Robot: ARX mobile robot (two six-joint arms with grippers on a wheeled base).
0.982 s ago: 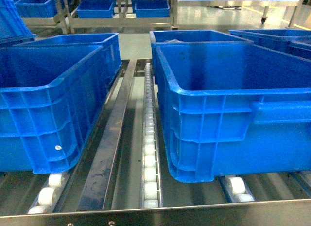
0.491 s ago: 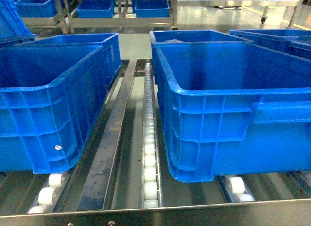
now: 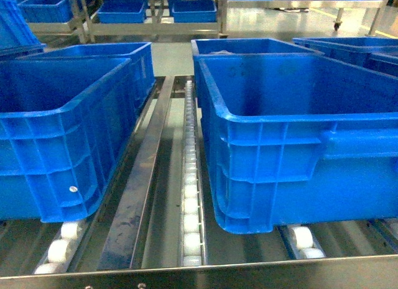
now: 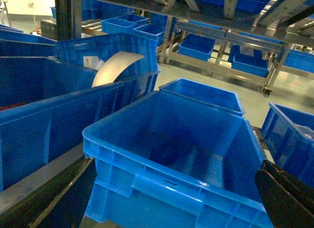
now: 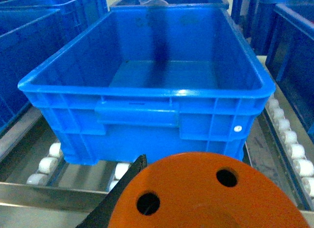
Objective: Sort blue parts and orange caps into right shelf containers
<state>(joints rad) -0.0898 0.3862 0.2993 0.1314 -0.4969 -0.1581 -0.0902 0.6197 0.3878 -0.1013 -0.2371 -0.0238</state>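
Steel roller rack (image 3: pixel 186 196) up front, white rollers running between blue crates. Right wrist view: orange cap (image 5: pixel 206 193) fills bottom of frame, flat orange face with two round holes, dark finger (image 5: pixel 117 198) at its left edge; right gripper looks clamped on it (other finger hidden). Just beyond, right shelf container (image 5: pixel 147 76) sits on rollers. Left gripper: dark fingers (image 4: pixel 282 196) at frame corners, spread wide, holding nothing, over another crate (image 4: pixel 171 149). Further back, more crates (image 3: pixel 127 9) on shelving.

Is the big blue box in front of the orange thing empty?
Empty. The right wrist view shows the blue crate with a bare floor beyond the orange cap.
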